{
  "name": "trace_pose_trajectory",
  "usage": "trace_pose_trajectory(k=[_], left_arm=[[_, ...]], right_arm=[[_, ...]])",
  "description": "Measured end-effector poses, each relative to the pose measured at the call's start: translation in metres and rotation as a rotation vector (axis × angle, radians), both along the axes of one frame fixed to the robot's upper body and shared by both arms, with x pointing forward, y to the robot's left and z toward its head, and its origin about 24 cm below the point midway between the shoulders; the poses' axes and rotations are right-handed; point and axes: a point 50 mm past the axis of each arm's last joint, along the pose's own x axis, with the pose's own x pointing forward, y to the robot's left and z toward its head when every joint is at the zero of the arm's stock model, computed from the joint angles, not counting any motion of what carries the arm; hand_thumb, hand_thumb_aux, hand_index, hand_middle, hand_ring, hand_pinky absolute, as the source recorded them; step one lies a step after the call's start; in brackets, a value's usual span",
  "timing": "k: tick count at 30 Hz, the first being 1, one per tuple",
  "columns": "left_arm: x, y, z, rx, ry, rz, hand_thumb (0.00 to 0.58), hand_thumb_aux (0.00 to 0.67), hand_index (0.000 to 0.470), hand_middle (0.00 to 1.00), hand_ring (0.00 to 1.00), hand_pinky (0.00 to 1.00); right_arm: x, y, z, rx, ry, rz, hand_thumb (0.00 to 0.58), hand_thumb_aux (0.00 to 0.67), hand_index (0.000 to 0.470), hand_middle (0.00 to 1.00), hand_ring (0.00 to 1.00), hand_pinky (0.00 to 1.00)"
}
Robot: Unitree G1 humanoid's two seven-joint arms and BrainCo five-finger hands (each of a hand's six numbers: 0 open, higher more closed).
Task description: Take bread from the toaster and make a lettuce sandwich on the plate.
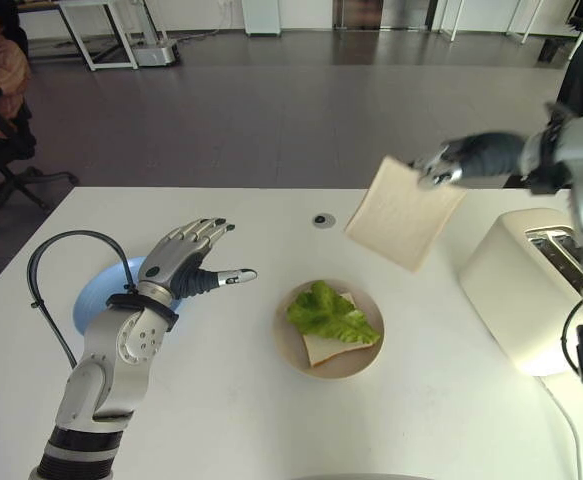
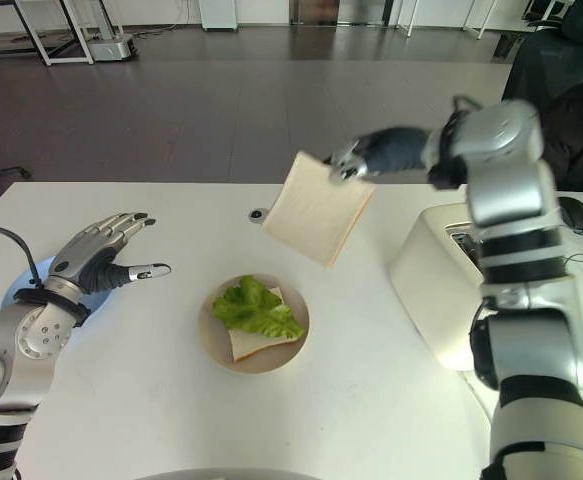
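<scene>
A beige plate (image 1: 363, 362) sits mid-table with a bread slice (image 1: 321, 349) on it and a green lettuce leaf (image 1: 329, 313) on top. My right hand (image 1: 449, 162) is open at the upper corner of a second bread slice (image 1: 404, 213), which hangs tilted in the air above and to the right of the plate. The white toaster (image 1: 521, 290) stands at the right of the table, below my right arm. My left hand (image 1: 185, 260) hovers open over the table left of the plate, fingers spread, holding nothing.
A light blue plate (image 1: 96, 300) lies under my left wrist, with a black cable (image 1: 41, 262) looping beside it. A small round grommet (image 1: 323, 220) sits in the table top behind the plate. The table's far edge runs just behind it.
</scene>
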Motion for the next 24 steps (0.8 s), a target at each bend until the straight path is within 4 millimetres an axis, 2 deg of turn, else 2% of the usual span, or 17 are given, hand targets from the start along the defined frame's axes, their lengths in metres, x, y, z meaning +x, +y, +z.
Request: trace_pose_trajectory(k=[4,12,17,24], left_arm=[[0.001,-0.006,-0.002,-0.006,0.005,-0.027,0.000,0.000,0.000,0.00,0.00,0.00],[0.003,-0.011,-0.001,-0.011,-0.002,-0.041,0.000,0.000,0.000,0.00,0.00,0.00],[0.003,-0.012,-0.001,-0.010,0.001,-0.047,0.000,0.000,0.000,0.00,0.00,0.00],[0.003,-0.015,-0.003,-0.014,0.007,-0.056,0.000,0.000,0.000,0.00,0.00,0.00]], right_arm=[[-0.006,0.025,-0.043,0.043,0.119,0.034,0.580,0.670,0.470,0.00,0.00,0.00],[-0.019,0.056,-0.096,0.069,0.290,0.082,0.580,0.670,0.470,0.00,0.00,0.00],[-0.017,0.057,-0.125,0.022,0.321,0.062,0.580,0.670,0.470,0.00,0.00,0.00],[-0.003,0.056,-0.140,0.003,0.274,0.032,0.580,0.670,0.470,0.00,0.00,0.00]])
